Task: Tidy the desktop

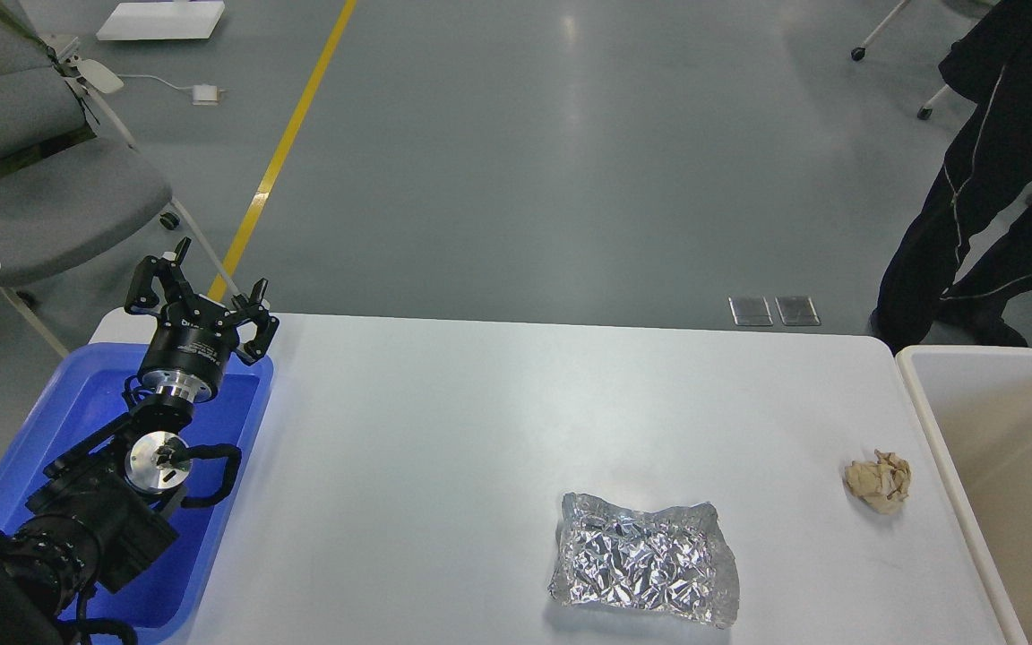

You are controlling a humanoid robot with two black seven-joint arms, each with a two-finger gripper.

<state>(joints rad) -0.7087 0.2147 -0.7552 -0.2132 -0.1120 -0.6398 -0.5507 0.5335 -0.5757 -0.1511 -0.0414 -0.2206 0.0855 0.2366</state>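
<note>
The desktop (444, 430) is a wide white tabletop with rounded corners. On it lie a crumpled silver foil bag (643, 560) at the front centre-right and a crumpled beige paper ball (878, 481) near the right edge. My left gripper (201, 288) is open and empty, raised above the far end of the blue plastic tray (77, 412), far to the left of both pieces. My right arm is out of view.
A cream-white bin (1009, 466) stands against the table's right edge. A person in black (991, 179) stands on the floor beyond the far right corner. Grey chairs (41, 179) stand at the far left.
</note>
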